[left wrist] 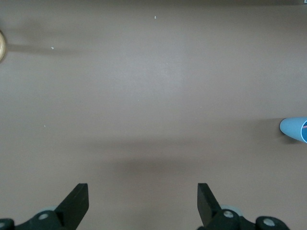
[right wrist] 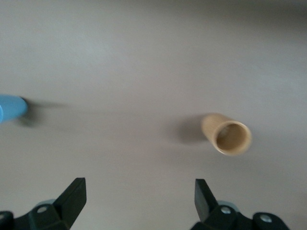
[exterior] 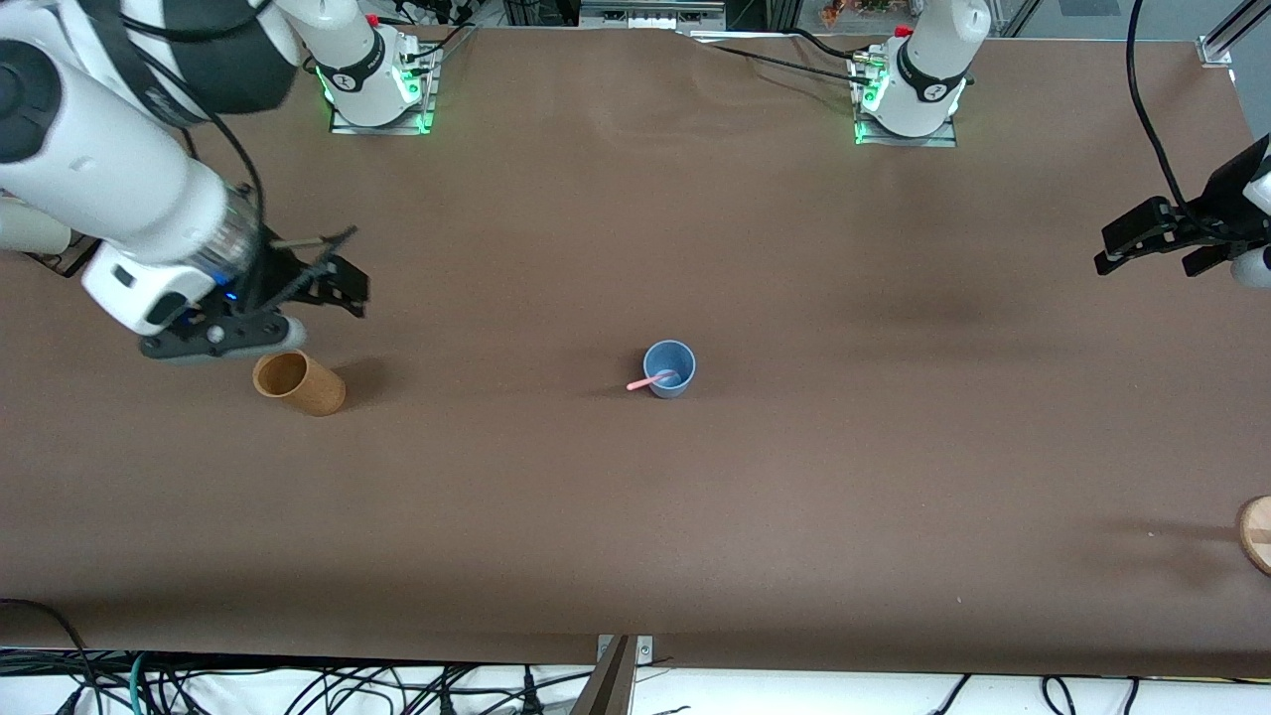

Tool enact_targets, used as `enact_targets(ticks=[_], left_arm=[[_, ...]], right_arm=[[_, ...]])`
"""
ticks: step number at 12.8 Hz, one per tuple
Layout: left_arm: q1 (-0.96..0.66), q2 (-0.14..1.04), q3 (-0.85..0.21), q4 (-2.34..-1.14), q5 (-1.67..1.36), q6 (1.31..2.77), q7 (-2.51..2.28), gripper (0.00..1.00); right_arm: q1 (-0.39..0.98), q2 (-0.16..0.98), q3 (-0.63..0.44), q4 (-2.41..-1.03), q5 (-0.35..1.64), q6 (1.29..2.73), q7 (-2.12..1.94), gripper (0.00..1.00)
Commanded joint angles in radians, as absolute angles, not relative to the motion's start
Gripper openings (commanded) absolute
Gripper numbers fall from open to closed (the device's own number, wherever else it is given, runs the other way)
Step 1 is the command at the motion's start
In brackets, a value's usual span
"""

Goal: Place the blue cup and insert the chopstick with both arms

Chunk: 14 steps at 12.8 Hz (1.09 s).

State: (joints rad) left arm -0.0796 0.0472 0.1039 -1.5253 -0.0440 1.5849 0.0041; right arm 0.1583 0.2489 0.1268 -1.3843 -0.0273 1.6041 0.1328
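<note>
Two white, rounded jointed arms [exterior: 109,189] with black joint bands are seen, their bases ringed in green light. Black cables are looped along the links. Each black two-finger gripper [exterior: 338,283] is tipped by wedge-shaped fingers [left wrist: 76,201], with round pale screw heads set just above them.

The blue cup [exterior: 669,368] stands upright at the middle of the table [exterior: 635,516], in the frame's centre. The chopstick [exterior: 649,381] rests in it, leaning over the rim toward the right arm's end. The wooden cup [exterior: 298,382] stands at centre-left of the frame, well apart from the blue cup. A round wooden object [exterior: 1257,533] sits at the lower-right edge of the frame
</note>
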Motion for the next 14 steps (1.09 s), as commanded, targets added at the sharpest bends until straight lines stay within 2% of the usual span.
enact_targets(ticks=[1, 5, 14], left_arm=[[-0.08, 0.038, 0.103, -1.532, -0.046, 1.578, 0.028, 1.0], [-0.083, 0.038, 0.103, -1.532, -0.046, 1.578, 0.028, 1.0], [-0.084, 0.038, 0.101, -1.534, -0.046, 1.578, 0.028, 1.0]], right_arm=[[0.161, 0.144, 0.084, -1.518, -0.009, 1.608, 0.057, 1.0], [0.161, 0.104, 0.046, -1.548, -0.009, 1.578, -0.02, 1.0], [0.161, 0.095, 0.048, -1.551, -0.011, 1.577, -0.015, 1.0]])
